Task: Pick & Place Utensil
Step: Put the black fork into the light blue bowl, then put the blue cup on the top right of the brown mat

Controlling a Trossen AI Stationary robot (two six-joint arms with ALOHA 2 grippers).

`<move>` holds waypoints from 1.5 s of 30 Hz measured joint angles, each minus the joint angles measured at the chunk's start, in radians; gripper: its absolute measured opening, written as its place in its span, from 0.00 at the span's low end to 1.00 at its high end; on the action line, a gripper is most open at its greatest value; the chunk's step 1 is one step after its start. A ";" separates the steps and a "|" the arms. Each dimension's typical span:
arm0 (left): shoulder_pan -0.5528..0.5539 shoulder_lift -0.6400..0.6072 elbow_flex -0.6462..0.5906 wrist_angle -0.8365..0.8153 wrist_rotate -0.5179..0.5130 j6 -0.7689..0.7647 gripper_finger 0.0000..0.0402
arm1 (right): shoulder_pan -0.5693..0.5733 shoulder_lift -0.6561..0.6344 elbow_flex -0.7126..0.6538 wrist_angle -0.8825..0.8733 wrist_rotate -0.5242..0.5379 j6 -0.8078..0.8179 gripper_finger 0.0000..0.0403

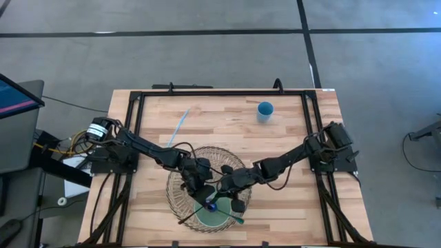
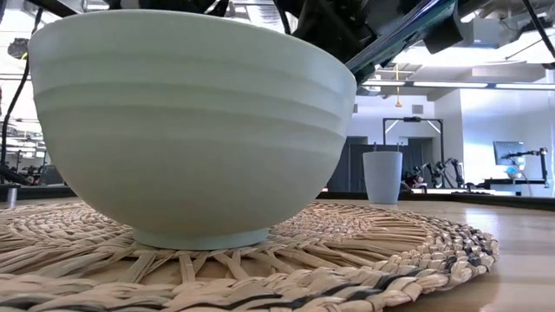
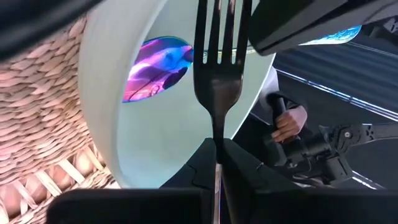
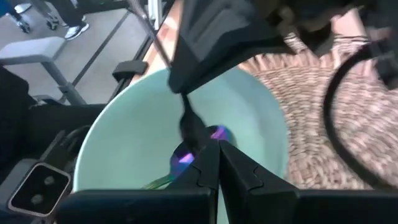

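A pale green bowl (image 1: 205, 222) stands on a round woven mat (image 1: 207, 160) near the table's near edge; it fills the low view (image 2: 191, 130). My left gripper (image 1: 201, 195) is shut on a dark fork (image 3: 217, 74) over the bowl, tines toward its inside. My right gripper (image 1: 232, 200) is shut beside the fork's head, above an iridescent blue-purple spoon (image 3: 155, 65), whose bowl end lies inside the green bowl (image 4: 186, 155). My left gripper pinches the fork's handle just behind the neck (image 3: 216, 140) between its two fingers, which lie along it. The tines (image 3: 217, 31) point down into the bowl and are clear of it. The handle sticks up behind the gripper (image 4: 144, 28). My right gripper does not hold the spoon; its fingertips are above it. The spoon's bowl end is low inside the green bowl. The handle (image 2: 390, 36) slants up over the rim toward the table's near right (image 1: 238, 219).
A blue cup (image 1: 265, 110) stands upright at the far right of the table, also in the low view (image 2: 382, 176). A thin pale blue stick (image 1: 180, 124) lies at the far left. A black frame (image 1: 220, 91) rims the table. Both arms cross over the mat.
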State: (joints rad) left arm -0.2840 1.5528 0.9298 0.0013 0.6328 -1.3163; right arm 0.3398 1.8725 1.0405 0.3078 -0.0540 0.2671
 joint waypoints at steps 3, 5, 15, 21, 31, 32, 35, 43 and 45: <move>0.000 0.000 0.000 0.000 0.001 0.000 0.04 | -0.002 0.000 0.000 -0.009 0.003 -0.001 0.00; 0.000 0.000 0.000 0.000 0.001 0.001 0.05 | -0.002 0.000 0.000 -0.032 0.003 -0.001 0.00; 0.005 0.000 0.000 0.004 0.003 0.003 0.13 | -0.002 0.000 0.000 -0.053 0.000 -0.003 0.00; 0.012 0.000 0.000 0.005 -0.002 0.003 0.13 | -0.002 0.000 0.000 -0.071 -0.001 -0.004 0.00; 0.031 -0.002 0.000 0.077 -0.018 0.047 0.09 | -0.002 0.000 0.000 -0.068 -0.001 -0.004 0.00; 0.031 -0.006 0.000 0.088 -0.012 0.063 0.08 | -0.002 0.000 0.000 -0.064 -0.001 -0.006 0.00; 0.027 -0.034 0.000 0.112 -0.002 0.134 0.07 | 0.000 0.000 0.000 -0.031 -0.001 -0.015 0.00; 0.038 -0.209 0.000 0.106 -0.055 0.420 0.02 | -0.002 -0.010 0.001 -0.004 -0.001 -0.015 0.00; 0.045 -0.256 0.000 0.092 -0.084 0.527 0.02 | -0.003 -0.020 0.004 -0.013 -0.001 -0.020 0.00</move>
State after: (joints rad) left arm -0.2387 1.2970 0.9298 0.0937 0.5490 -0.7890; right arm 0.3364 1.8520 1.0446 0.2945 -0.0551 0.2468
